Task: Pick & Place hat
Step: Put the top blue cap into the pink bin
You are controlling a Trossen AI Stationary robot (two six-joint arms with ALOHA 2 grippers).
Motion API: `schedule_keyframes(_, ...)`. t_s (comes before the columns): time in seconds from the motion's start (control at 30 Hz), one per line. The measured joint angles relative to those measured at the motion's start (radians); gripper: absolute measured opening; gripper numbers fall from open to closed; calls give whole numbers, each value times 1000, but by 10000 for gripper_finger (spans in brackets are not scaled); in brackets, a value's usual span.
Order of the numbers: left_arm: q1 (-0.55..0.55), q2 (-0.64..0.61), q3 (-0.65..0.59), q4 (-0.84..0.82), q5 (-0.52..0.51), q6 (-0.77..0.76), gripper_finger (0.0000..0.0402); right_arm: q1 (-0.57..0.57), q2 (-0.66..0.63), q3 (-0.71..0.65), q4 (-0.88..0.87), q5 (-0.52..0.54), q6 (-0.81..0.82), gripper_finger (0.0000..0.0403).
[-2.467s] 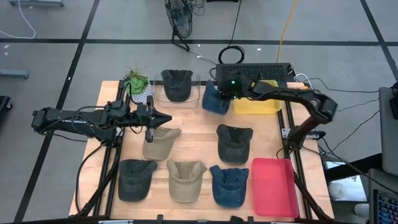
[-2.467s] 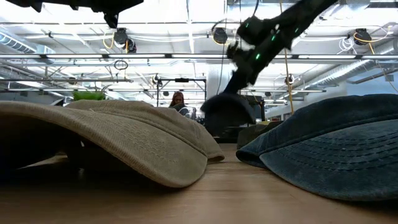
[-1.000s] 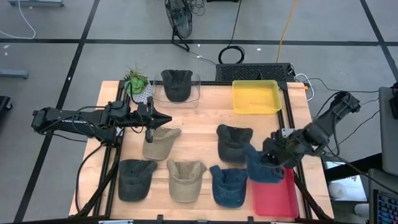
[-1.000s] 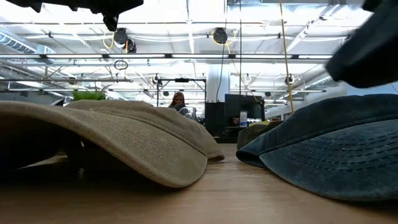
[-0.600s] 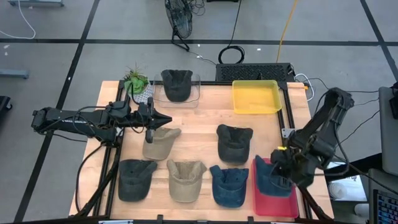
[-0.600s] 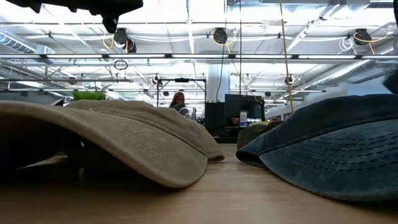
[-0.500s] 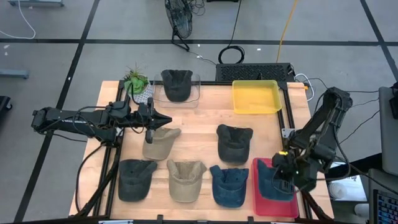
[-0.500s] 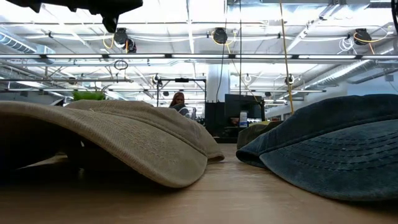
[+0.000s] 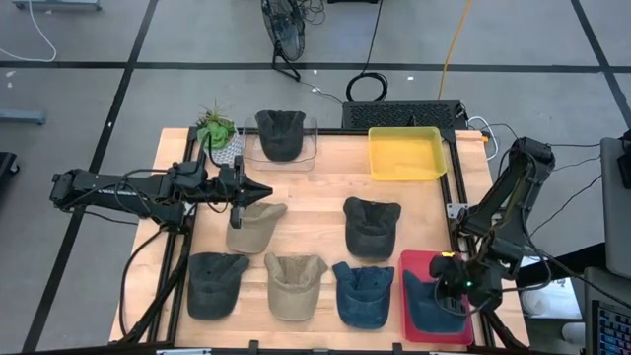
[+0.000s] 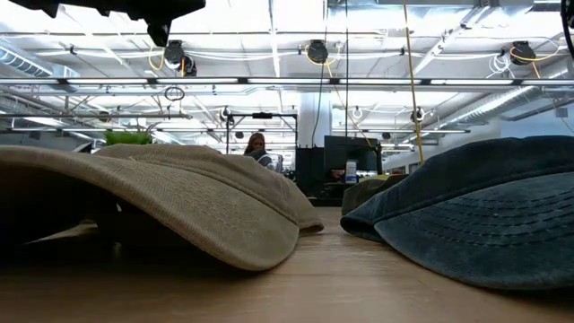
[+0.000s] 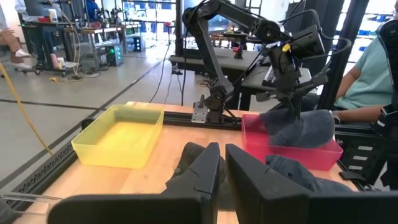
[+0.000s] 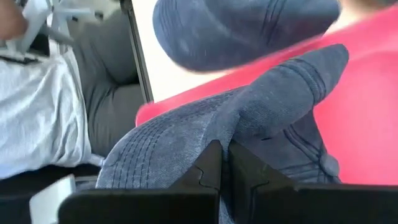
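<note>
Right gripper [image 9: 451, 292]: you have it clamped on the blue hat's [image 9: 426, 302] fabric, fingers pinched together
Blue hat: hanging from that gripper, directly under it, down in the red tray [image 9: 416, 330]
Red tray: beneath your right gripper; another blue cap [image 9: 363, 293] lies just beside it on the table
Left gripper [image 9: 241, 187]: fingers nearly together, gripping nothing, a tan cap [image 9: 249, 226] just below it

no readable text, no labels, brands, numbers or signs anywhere
</note>
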Motion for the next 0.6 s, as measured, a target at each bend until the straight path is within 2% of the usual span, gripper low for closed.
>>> schedule_keyframes(0.3,0,0,0,-6,0,1,40,-2,-7,-126,146,-102,84,13)
schedule_keyframes(0.6,0,0,0,-7,0,1,40,-2,-18,-153,162,-124,108,62)
